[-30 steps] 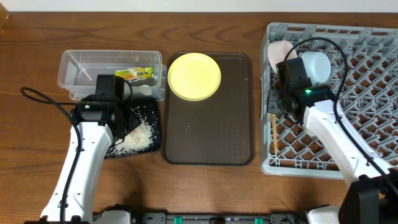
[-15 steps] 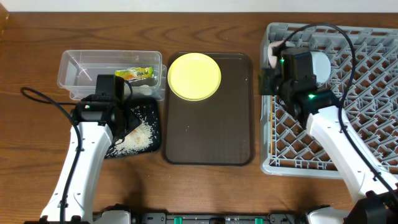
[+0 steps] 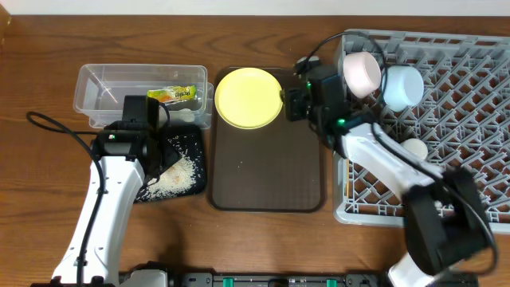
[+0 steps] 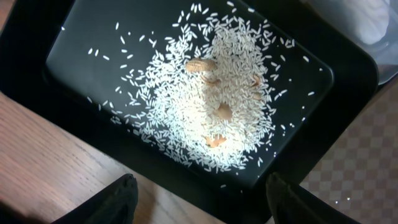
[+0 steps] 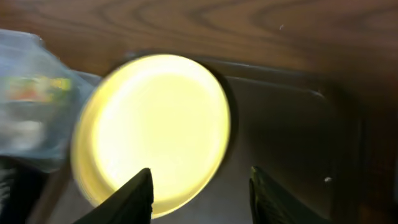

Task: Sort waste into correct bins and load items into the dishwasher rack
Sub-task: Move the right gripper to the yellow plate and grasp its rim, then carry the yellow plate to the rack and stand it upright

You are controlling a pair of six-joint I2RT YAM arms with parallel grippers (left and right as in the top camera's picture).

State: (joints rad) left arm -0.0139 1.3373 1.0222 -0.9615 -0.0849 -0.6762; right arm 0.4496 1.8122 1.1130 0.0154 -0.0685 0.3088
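Note:
A round yellow plate point(image 3: 249, 97) lies on the far end of the brown serving tray point(image 3: 267, 171); it also shows in the right wrist view point(image 5: 155, 127). My right gripper point(image 3: 292, 102) is open and empty, just right of the plate's edge point(image 5: 202, 186). The grey rack point(image 3: 470, 159) holds a pinkish-white bowl point(image 3: 361, 73), a light blue bowl point(image 3: 402, 86) and a small white cup point(image 3: 414, 148). My left gripper point(image 4: 199, 196) is open over the black tray point(image 3: 195, 167) of white rice scraps point(image 4: 214, 106). The yellow-green wrapper point(image 3: 174, 95) lies in the clear tub point(image 3: 96, 92). Chopsticks are hidden.
A few tan nut-like pieces point(image 4: 200, 65) lie among the rice. The rack's left wall point(image 3: 341, 143) stands close beside the serving tray. Bare wooden table point(image 3: 40, 175) lies left of the bins.
My right arm has swung left out of the rack to the yellow plate, uncovering the two bowls and the cup. The left arm has not moved.

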